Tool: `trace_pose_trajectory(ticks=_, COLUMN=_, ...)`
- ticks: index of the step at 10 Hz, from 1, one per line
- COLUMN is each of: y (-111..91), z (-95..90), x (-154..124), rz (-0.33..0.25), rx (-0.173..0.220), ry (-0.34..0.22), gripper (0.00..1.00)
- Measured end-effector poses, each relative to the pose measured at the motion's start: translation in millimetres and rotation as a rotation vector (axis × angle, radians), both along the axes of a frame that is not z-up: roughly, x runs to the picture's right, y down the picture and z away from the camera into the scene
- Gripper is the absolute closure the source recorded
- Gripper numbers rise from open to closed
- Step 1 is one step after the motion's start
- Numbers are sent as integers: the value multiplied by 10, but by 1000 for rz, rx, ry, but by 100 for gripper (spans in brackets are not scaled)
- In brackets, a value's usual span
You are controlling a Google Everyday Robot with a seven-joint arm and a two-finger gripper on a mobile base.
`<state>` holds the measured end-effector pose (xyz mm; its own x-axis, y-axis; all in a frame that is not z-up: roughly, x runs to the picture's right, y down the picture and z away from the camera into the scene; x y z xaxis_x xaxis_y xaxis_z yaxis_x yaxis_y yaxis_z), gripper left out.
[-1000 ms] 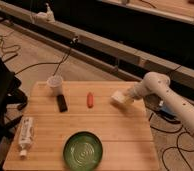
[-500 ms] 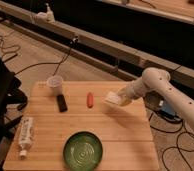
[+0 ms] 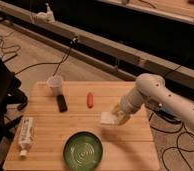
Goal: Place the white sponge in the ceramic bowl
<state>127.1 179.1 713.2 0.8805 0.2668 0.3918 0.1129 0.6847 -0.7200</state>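
Camera view: a light wooden slatted table point(image 3: 132, 150) filled the lower half, seen from above and in front, with cables on the floor around it.
Arm: a white jointed robot arm point(image 3: 162, 97) reached in from the right. Its wrist had swung higher and further left than half a second before.
Bowl: a round glossy green ceramic bowl point(image 3: 83, 150) with rings inside sat near the table's front edge, where it had been earlier, with nothing in it.
Tube: a long white tube point(image 3: 25, 134) lay at the left edge, unmoved.
Gripper: the gripper point(image 3: 118, 116) hung over the right part of the table, fingers closed on the sponge.
Sponge: the small flat white sponge point(image 3: 109, 118) was held in the gripper, up and to the right of the bowl and apart from it. It was closer to the bowl than a second before.
Cup: a small white cup point(image 3: 55, 84) stood at the back left, unchanged.
Bar: a black rectangular bar point(image 3: 62, 103) lay just in front of the cup.
Stick: a short red-orange stick point(image 3: 90, 99) lay mid-table, unmoved.
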Motion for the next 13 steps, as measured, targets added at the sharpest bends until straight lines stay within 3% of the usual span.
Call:
trace_pose_trajectory(ticks=1, y=134, z=-131, x=42, rz=-8, rx=-40, ry=-5, gripper=93)
trace_pose_trajectory(ticks=2, y=166, z=-164, x=37, rz=-8, rx=-49, ry=-8, gripper=93)
trace_pose_trajectory(ticks=8, y=162, z=-160, x=20, rz=-10, rx=-46, ry=-10, gripper=93)
trace_pose_trajectory(ticks=10, y=170, z=-164, x=-249, rz=-20, rx=-27, ry=-70, gripper=93)
trace_pose_trajectory(ticks=13, y=303, z=-241, x=-713, rz=-35, rx=-30, ry=-187, gripper=93)
